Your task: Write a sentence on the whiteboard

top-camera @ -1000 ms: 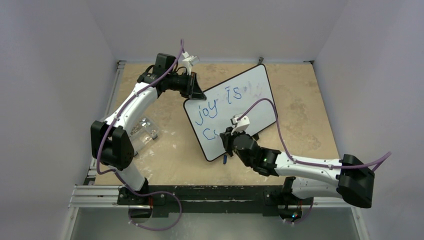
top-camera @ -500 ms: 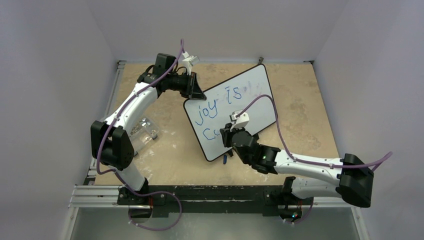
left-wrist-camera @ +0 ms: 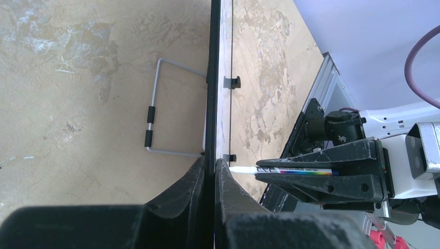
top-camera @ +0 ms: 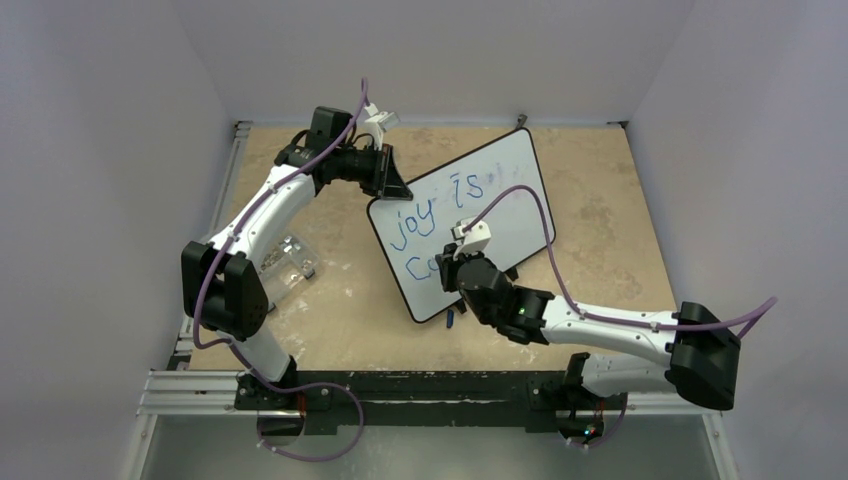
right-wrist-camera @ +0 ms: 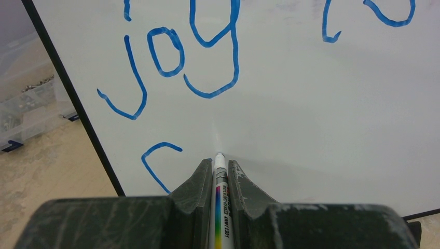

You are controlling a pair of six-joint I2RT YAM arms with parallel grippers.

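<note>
The whiteboard (top-camera: 505, 180) stands in the middle of the table (top-camera: 610, 230), turned at an angle, with one corner close to the far edge and the opposite corner pointing at the near edge. The left wrist view shows it edge-on, with a wire stand (left-wrist-camera: 151, 115) behind it.

The left gripper (top-camera: 388, 183) is clenched on the board's frame at the corner facing the left edge, one finger on each face.

The right gripper (right-wrist-camera: 220, 165) is closed around a marker (right-wrist-camera: 220, 205), whose body lies between the fingers with only the white nib end sticking out. The nib rests on the white surface in the lower half of the board, just right of a blue "c".

The sentence (top-camera: 413, 228) so far reads "joy is" on the upper line. The lower line begins with that "c", and what comes after it is partly hidden by the gripper.

A clear plastic box (top-camera: 290, 262) sits near the table's left edge, apart from the board.
</note>
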